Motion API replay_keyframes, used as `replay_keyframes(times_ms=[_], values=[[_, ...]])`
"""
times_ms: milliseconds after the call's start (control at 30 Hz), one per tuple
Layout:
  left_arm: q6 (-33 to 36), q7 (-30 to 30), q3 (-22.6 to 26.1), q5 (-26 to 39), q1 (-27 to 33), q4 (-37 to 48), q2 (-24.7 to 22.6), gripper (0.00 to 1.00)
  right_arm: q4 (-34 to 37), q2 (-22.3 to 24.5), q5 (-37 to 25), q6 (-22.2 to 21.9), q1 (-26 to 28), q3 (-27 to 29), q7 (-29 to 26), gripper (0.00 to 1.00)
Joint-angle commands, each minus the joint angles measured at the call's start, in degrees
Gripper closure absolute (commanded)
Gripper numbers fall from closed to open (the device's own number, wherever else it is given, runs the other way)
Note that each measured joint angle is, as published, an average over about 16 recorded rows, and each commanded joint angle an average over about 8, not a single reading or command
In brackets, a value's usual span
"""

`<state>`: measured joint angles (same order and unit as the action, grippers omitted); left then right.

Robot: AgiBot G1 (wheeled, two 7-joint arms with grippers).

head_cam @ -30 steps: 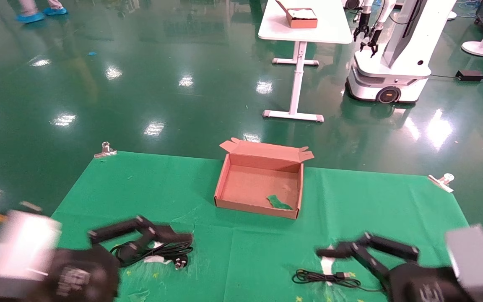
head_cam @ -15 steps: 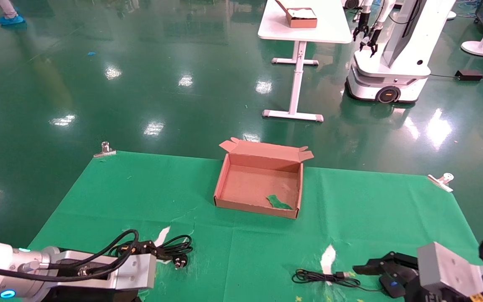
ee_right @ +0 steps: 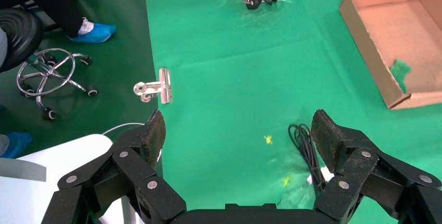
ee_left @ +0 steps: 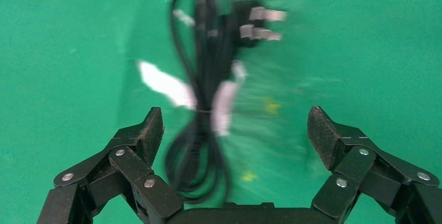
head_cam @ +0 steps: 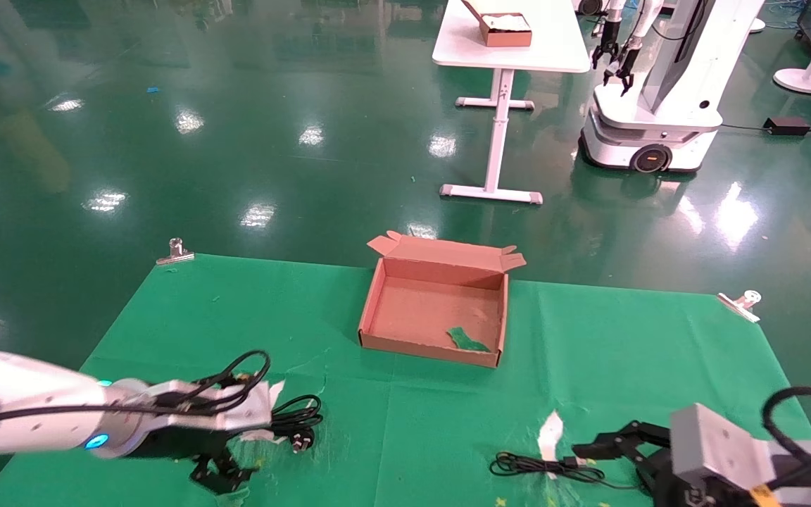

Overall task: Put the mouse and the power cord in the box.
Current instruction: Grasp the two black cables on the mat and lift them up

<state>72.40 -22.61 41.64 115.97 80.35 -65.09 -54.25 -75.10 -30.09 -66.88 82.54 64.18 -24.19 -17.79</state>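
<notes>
Left hand [ee_left: 234, 130] spread wide over power cord [ee_left: 206, 94] near surface's front-left corner; right hand [ee_right: 237, 130] spread near front-right edge; box [head_cam: 437, 310] mid-surface.

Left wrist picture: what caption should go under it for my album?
The open left end effector hovers over the coiled power cord on the green cloth.

The table is viewed from above and behind by the head camera; the power cord [ee_left: 206, 86] is looked down on closely from the left wrist; it is shared with the right wrist's farther, slanted view
</notes>
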Motion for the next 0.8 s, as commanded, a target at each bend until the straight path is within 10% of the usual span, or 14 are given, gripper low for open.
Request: replay_keyframes(times_ms=[33, 800], values=[[-1.09, -1.72, 0.91, 3.15, 0.92, 2.29, -2.06, 0.00, 0.21, -0.99, -0.65, 0.01, 0.56, -0.48, -0.17, 0.00], [-6.94, -4.39, 4.86, 15.10, 2.49, 9.75, -8.57, 0.00, 7.01, -4.63, -11.37, 2.72, 5.66, -5.82, -0.90, 0.00]])
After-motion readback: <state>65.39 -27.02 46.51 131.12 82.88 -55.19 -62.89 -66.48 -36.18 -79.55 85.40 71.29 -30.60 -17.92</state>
